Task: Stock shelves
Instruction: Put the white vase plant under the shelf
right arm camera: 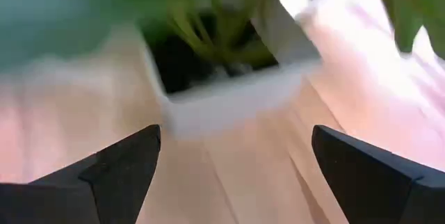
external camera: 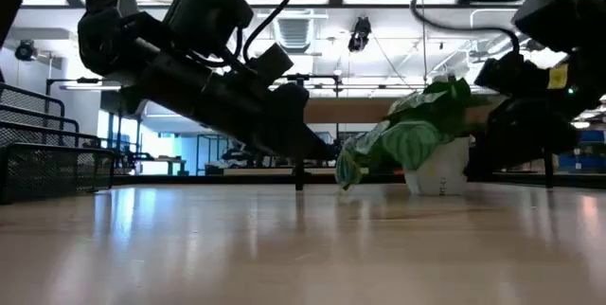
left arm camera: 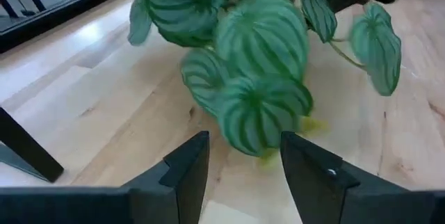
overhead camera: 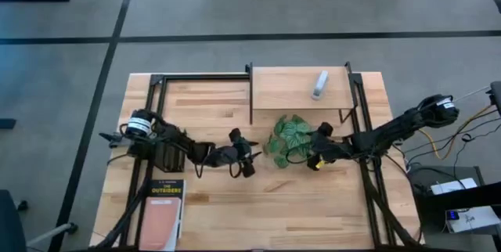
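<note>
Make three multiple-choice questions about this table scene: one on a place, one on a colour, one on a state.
1. Where does the small grey object lie?
A. on the shelf
B. on the book
C. in the plant pot

2. What colour is the plant's pot?
A. black
B. white
C. red

3. How is the right end effector?
A. shut on the pot
B. open
C. shut on nothing

Key:
1 A: the high view shows it on the light board.
2 B: the low view shows a white pot.
3 B: its wrist view shows its fingers wide apart, the pot ahead of them.

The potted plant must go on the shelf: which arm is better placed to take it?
Probably the right. The right gripper is open and faces the potted plant's white pot; the left gripper faces only leaves.
</note>
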Robot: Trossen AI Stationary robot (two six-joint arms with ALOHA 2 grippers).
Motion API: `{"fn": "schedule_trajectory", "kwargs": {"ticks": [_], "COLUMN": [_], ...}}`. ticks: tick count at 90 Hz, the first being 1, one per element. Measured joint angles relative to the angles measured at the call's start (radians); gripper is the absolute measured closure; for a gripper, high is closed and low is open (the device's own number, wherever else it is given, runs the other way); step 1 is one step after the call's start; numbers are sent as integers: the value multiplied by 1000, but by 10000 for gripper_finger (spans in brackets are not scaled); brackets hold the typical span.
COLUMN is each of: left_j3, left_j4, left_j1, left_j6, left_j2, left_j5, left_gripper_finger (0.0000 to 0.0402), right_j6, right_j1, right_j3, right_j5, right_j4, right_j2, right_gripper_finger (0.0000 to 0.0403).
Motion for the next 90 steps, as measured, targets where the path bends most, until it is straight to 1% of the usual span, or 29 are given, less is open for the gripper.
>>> {"fn": "schedule_trajectory", "kwargs": {"ticks": [15,28,49,56,65,80,90], "left_j3": [0,0,0,0,0,0,0], "left_j4": [26,28,31,31,32,32,31], "left_j1": [11,17,24,26,27,29,29], "left_j6": [0,-1,-1,-1,-1,-1,-1], "left_j2": [0,0,0,0,0,0,0], "left_j5": [0,0,0,0,0,0,0], "left_gripper_finger": [252,258,263,262,259,256,257], "right_j6": [-87,-86,-65,-66,-75,-126,-137], "right_j1": [-5,-12,-11,-10,-8,-6,-6], "right_j3": [-3,-3,-3,-3,12,62,97], "right_j5": [-17,-31,-123,-132,-137,-140,-131], "right_j4": [60,65,135,152,152,155,133], "right_j2": [0,0,0,2,26,115,148], "right_gripper_finger": [45,45,45,45,45,45,45]}}
